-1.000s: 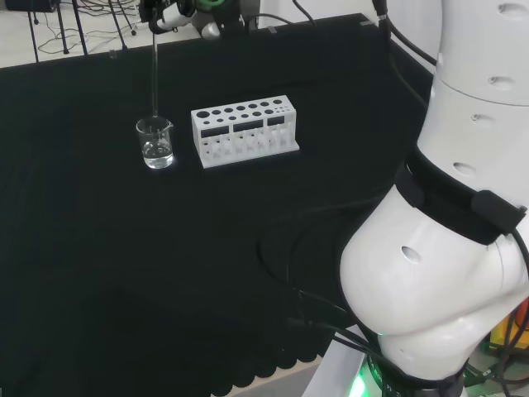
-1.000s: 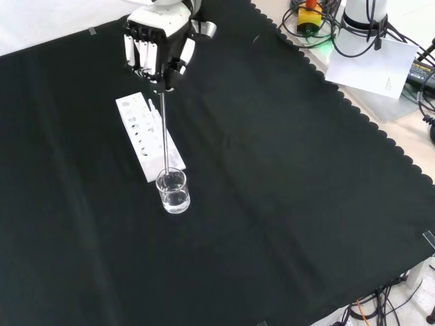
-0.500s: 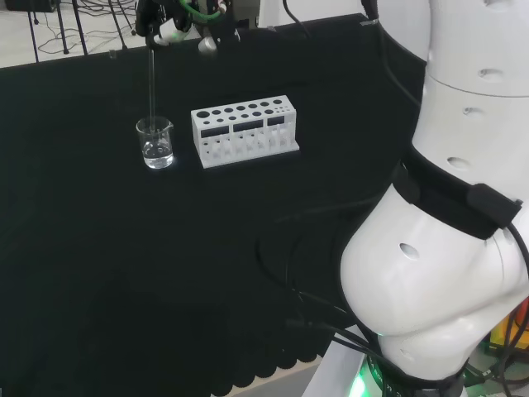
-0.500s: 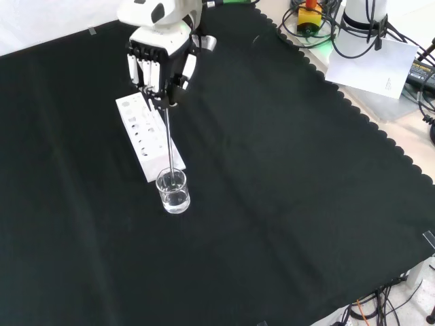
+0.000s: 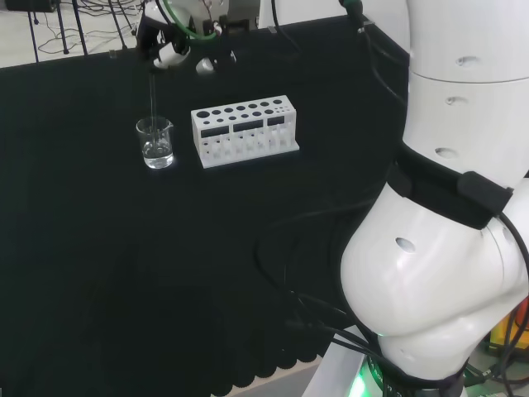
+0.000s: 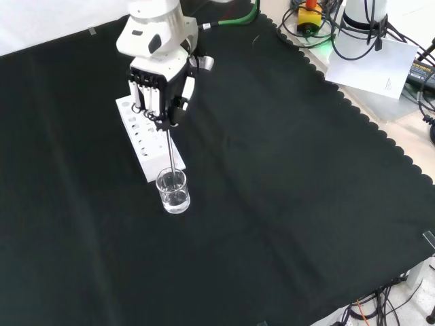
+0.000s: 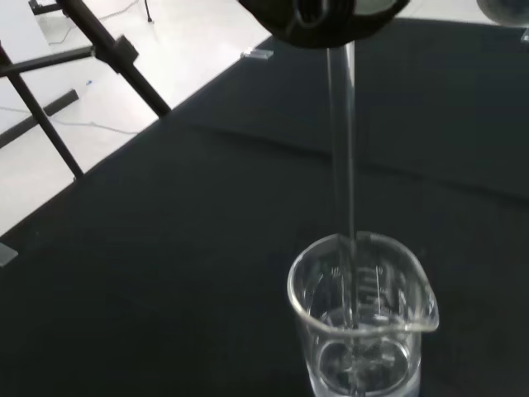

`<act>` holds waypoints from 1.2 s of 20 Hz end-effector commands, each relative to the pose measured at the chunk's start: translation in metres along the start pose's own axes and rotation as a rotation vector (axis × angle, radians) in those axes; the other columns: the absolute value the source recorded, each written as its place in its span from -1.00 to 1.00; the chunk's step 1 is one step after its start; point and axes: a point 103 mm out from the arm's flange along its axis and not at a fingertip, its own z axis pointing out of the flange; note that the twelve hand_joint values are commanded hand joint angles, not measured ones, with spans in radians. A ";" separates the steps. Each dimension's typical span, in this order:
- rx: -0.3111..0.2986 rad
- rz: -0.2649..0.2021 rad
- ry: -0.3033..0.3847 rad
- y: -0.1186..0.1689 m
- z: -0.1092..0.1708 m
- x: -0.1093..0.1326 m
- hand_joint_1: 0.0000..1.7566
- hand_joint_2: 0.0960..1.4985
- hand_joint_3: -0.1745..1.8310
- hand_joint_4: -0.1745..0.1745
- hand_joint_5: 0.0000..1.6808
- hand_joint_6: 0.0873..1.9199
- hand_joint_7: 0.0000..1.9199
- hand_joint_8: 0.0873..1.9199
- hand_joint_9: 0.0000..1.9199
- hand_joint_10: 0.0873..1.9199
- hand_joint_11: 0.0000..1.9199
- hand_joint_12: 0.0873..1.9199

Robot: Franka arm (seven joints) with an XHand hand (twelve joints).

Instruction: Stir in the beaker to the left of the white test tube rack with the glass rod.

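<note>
Black-and-white robot hand (image 6: 158,92), upper left of front view, fingers curled round thin clear glass rod (image 6: 170,149); rod tip inside small clear glass beaker (image 6: 172,192) holding liquid.

Black cloth (image 6: 285,204) with a scalloped edge covers the bench. Beyond its far edge in the head view, a pale floor (image 5: 50,37) carries loose cables and thin dark stand legs (image 7: 91,62), possibly a tripod. At the front view's upper right, a white sheet of paper (image 6: 374,68) lies among black cables (image 6: 421,75) on a light surface.
</note>
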 end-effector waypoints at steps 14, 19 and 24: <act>0.001 0.022 0.000 0.017 0.004 -0.010 0.49 0.33 -0.82 -1.00 0.40 -0.69 0.28 -0.13 0.88 -0.81 0.33 -0.30; 0.004 0.049 -0.005 0.008 0.001 -0.023 0.49 0.33 -0.82 -1.00 0.40 -0.69 0.28 -0.13 0.88 -0.81 0.33 -0.30; 0.011 0.056 -0.020 -0.001 -0.003 -0.020 0.49 0.33 -0.82 -1.00 0.39 -0.68 0.28 -0.13 0.88 -0.82 0.33 -0.30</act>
